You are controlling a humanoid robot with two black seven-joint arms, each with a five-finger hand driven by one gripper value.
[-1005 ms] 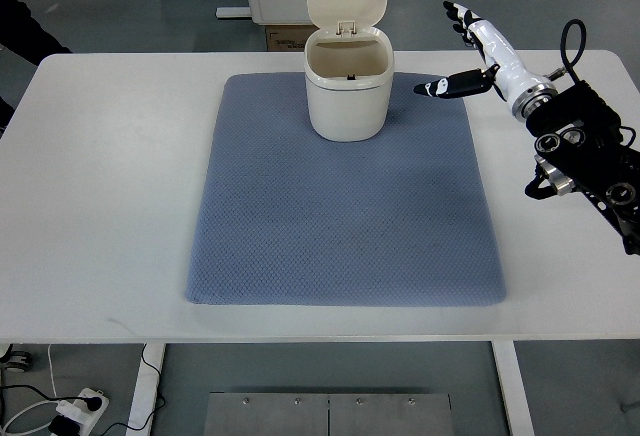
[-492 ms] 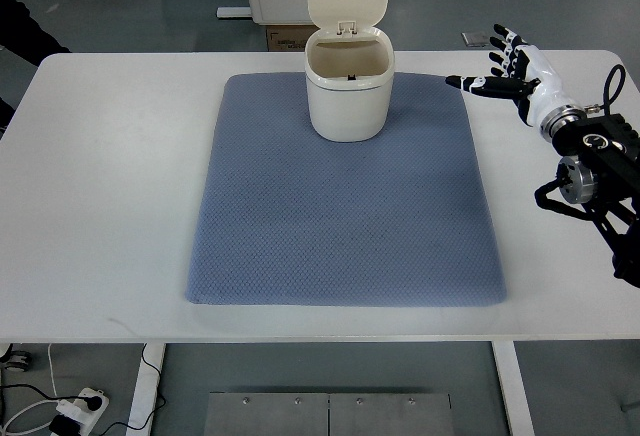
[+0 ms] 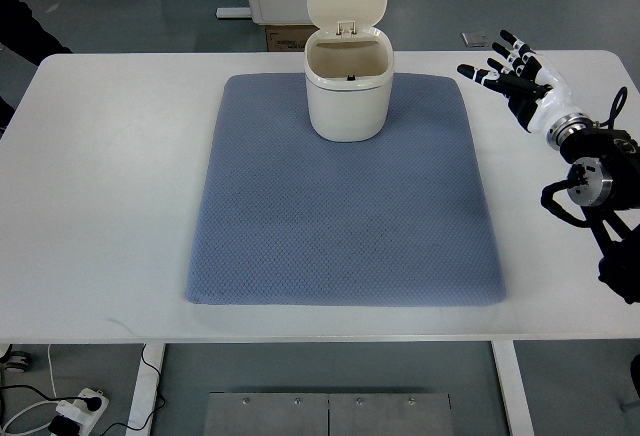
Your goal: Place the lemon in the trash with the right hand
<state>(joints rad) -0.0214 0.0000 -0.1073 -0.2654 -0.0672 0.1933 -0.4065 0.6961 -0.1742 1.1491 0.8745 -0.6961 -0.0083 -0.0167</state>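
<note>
Right hand (image 3: 520,81), fingers spread & empty, is seen pulled back farther right of open-lidded trash bin (image 3: 348,81) vs 0.5 s ago; lemon can't be seen, whether inside bin can't be told.

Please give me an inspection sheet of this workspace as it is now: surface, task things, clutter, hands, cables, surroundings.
Surface: white table with a blue-grey mat lying flat on it.
Task things: cream trash bin stands at the mat's far edge, lid up; no lemon is visible.
Clutter: nothing seen on the table.
Hands: right hand is over the table's far right corner, fingers spread, holding nothing; left hand not in view.
Cables: black cable loops at the right wrist; power strip with cords on the floor.
Surroundings: cardboard box and white furniture behind the table.
</note>
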